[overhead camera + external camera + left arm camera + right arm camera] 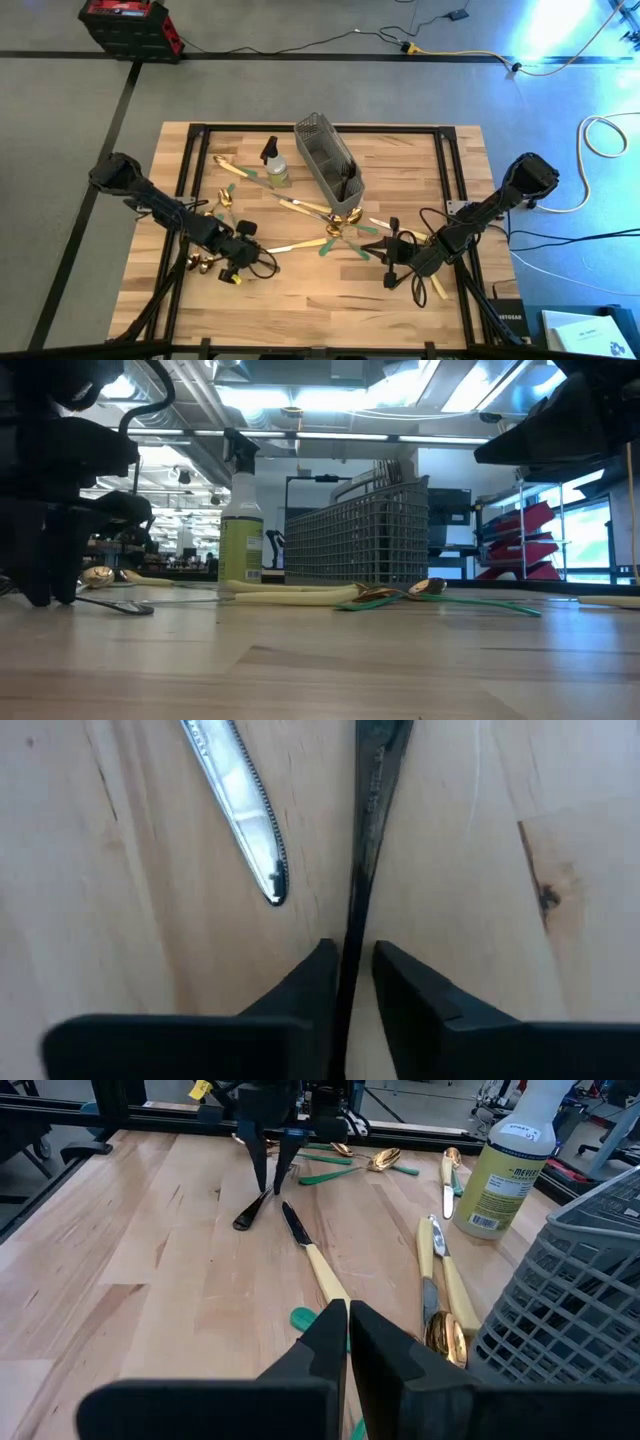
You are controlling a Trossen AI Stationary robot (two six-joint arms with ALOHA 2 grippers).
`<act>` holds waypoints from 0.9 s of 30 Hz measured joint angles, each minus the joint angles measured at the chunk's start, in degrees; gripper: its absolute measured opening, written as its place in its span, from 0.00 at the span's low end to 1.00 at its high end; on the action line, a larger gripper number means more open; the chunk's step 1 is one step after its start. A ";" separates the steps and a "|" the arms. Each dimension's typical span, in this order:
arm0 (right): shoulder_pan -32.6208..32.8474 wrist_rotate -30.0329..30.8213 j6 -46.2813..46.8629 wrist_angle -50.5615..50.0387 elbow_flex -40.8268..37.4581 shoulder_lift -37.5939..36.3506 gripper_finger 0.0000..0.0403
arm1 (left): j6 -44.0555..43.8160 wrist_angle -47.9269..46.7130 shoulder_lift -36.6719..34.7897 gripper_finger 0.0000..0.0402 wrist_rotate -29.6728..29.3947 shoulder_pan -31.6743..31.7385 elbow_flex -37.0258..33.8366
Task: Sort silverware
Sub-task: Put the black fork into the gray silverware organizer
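The wooden worktop [330,300] has bare planks across the lower middle of the high view, open room between the two arms, while a dark frame runs along its edges. The left gripper [240,258] is down at the lower left of that view; in its wrist view its two dark fingers [305,982] stand on either side of the thin handle of a black utensil [368,810] lying flat on the wood, the jaws narrowed close about it, though whether they already pinch it I cannot tell. A knife blade [245,805] with a serrated edge lies just beside that handle. The right gripper [390,262] hangs at the lower right of the high view with its jaws closed on nothing. The silverware [330,225] is scattered over the middle of the worktop: gold spoons, cream-handled knives and green-handled pieces, some crossing one another near the caddy's lower end. The grey wire-mesh caddy [328,155] sits upper centre, with dark utensils inside toward its lower end; how many cannot be made out. A spray bottle [505,1165] with a yellow-green label stands just beside it; its label carries print too small to read.
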 joint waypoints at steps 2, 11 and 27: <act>0.00 -0.19 0.00 0.08 0.00 0.00 0.00 | -0.17 0.07 0.00 0.05 -0.13 -0.01 0.00; 0.91 -12.23 -2.20 -4.58 13.12 2.74 0.00 | -9.83 -0.52 0.20 0.02 0.07 -0.07 1.60; 3.57 -9.54 -33.71 -19.89 33.44 16.50 0.00 | -25.32 -7.73 0.05 0.01 12.22 1.67 20.89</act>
